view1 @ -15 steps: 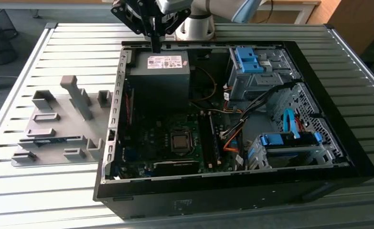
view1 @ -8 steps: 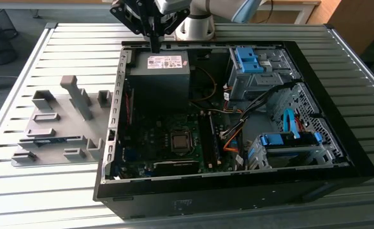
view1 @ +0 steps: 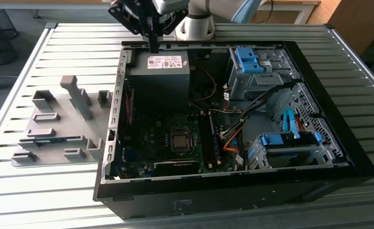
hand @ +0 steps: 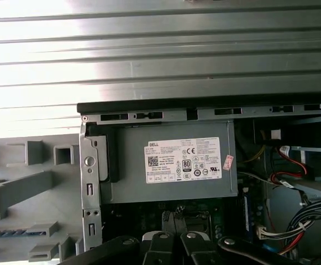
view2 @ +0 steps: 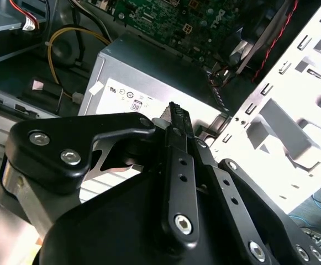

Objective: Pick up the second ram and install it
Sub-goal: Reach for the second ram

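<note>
The second ram stands on edge in a slot of the gray fixture plate, to the exterior view's left of the open computer case; the first wrist view catches its blue-green strip. My gripper hangs over the case's back rim, above the gray power supply, well away from the ram. In both wrist views its black fingers meet at the tip with nothing between them, and the gripper points down at the power supply's label.
The open black case holds the green motherboard with its memory slots, cables, and blue drive brackets. Everything rests on a ribbed metal table. Gray blocks stand up from the fixture plate.
</note>
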Robot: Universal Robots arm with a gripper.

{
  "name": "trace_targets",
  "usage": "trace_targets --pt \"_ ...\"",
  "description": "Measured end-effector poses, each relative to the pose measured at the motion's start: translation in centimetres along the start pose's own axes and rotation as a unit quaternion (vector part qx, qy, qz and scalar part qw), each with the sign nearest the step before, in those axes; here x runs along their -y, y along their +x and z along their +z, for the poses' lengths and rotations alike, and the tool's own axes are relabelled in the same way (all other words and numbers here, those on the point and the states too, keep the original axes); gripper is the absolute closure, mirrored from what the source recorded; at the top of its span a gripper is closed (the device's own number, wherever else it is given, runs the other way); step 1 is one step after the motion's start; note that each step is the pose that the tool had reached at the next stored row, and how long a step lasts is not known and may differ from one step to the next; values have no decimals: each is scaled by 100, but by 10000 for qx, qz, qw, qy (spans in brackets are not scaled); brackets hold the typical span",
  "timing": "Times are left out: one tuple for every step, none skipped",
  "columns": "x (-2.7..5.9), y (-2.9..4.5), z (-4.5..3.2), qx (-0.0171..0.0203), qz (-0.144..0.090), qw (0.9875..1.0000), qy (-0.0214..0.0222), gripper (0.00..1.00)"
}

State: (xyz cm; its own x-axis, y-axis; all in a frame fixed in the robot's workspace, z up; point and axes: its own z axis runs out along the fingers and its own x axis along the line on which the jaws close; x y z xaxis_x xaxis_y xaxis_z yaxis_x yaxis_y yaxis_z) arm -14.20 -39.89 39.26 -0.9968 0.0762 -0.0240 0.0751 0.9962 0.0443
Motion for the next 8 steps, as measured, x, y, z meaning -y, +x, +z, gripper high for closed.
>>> trace_targets --pt "0 3 0 0 -1 10000 0 90" --pt "0 6 1 0 0 10000 0 90" --pt "1 10 1 0 0 10000 0 90" --pt "1 12 1 0 0 10000 0 90" --pt "1 15 1 0 0 10000 0 90" --pt "1 17 1 0 0 10000 0 90" --pt "2 20 2 0 0 10000 0 90" --pt "2 22 2 0 0 10000 0 90"
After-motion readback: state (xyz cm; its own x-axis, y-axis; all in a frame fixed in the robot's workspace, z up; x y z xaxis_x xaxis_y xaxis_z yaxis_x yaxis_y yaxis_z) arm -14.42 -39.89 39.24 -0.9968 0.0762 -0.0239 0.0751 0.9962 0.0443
